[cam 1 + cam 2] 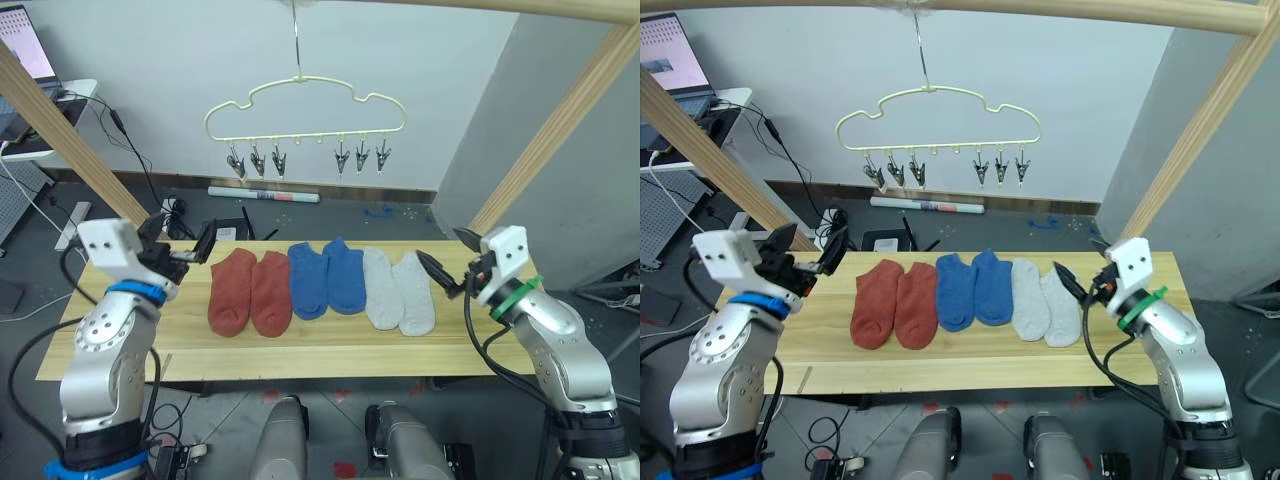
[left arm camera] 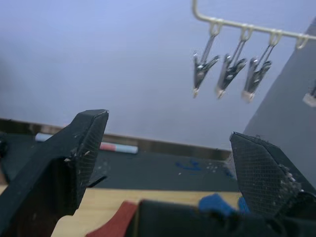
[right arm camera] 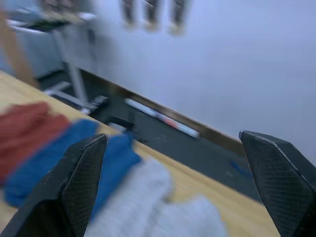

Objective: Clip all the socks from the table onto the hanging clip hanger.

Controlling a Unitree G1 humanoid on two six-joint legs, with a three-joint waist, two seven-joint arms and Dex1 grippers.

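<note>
Six socks lie in a row across the middle of the wooden table (image 1: 120, 345), toes toward the robot: two rust-red socks (image 1: 250, 290) on the left, two blue socks (image 1: 327, 278) in the middle and two light grey socks (image 1: 399, 290) on the right. Each pair lies side by side, touching, and the pairs butt against one another. None of the socks carries any writing or logo that can be read.

The clip hanger (image 1: 305, 108) hangs by its hook above and behind the table, in front of the pale wall. Its six metal clips (image 1: 258, 161) dangle in two groups of three, all of them bare.

The left gripper (image 1: 190, 246) hovers over the table's left end, near the red socks, fingers spread wide and holding nothing. The right gripper (image 1: 448, 262) hovers just beside the outer grey sock, also wide open and holding nothing.

A laptop (image 1: 25, 45) with a lit screen sits on a desk at far left; its text is too small to read
</note>
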